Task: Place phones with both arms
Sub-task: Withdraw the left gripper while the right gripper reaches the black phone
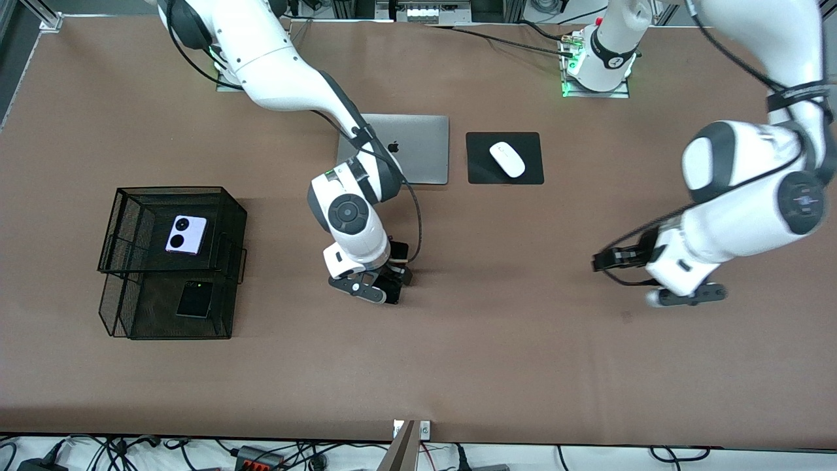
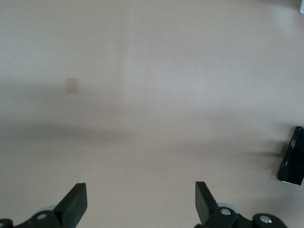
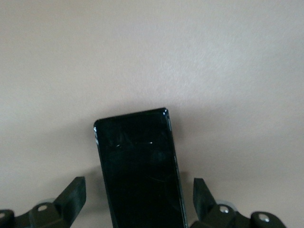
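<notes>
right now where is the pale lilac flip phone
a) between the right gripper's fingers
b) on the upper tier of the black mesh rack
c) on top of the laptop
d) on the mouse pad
b: the pale lilac flip phone lies on the upper tier of the black mesh rack, while the black flip phone lies on the lower tier and the black slab phone lies on the table between the open fingers of the right gripper.

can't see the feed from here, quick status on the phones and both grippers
Right gripper open, straddling slab phone mid-table. Left gripper open over bare table. Lilac phone and black flip phone in mesh rack. Nothing in the way.
</notes>
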